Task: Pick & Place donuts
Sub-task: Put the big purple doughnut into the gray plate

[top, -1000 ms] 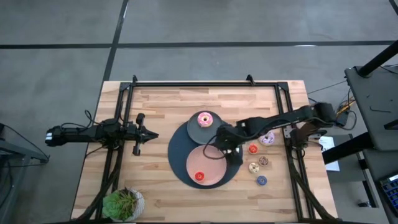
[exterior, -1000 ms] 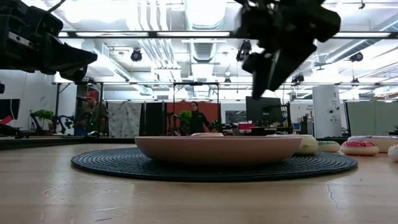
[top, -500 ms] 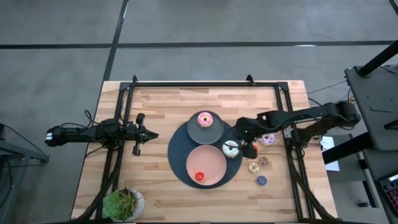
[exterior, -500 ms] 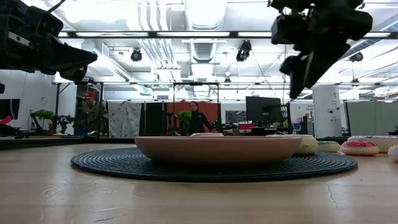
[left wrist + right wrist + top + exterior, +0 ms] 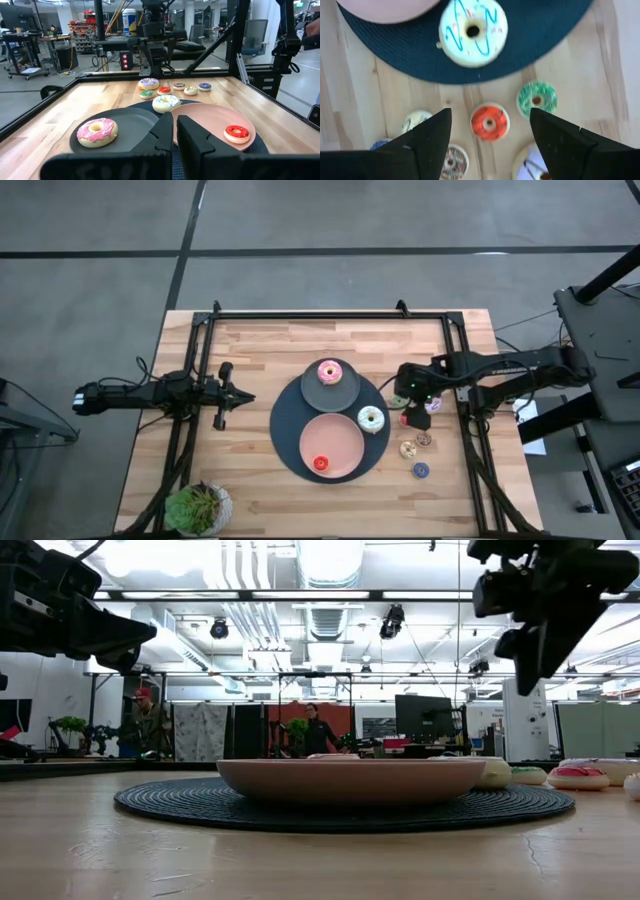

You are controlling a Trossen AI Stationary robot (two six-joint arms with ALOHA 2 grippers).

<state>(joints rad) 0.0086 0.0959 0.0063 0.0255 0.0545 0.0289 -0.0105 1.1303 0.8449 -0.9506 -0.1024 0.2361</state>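
High view: right gripper [image 5: 409, 416], fingers spread and empty, has withdrawn toward 3 o'clock; white-frosted toy donut [image 5: 371, 419] now lies on round dark woven mat [image 5: 290, 442]. Left gripper [image 5: 237, 396] pressed together.

Bright overhead ceiling lights [image 5: 330, 560] w/ glare (low view); right wrist view motion-blurred; shadows soft.

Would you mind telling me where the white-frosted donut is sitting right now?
In the high view, the white-frosted donut lies on the dark round mat, right of centre, beside the pink plate.
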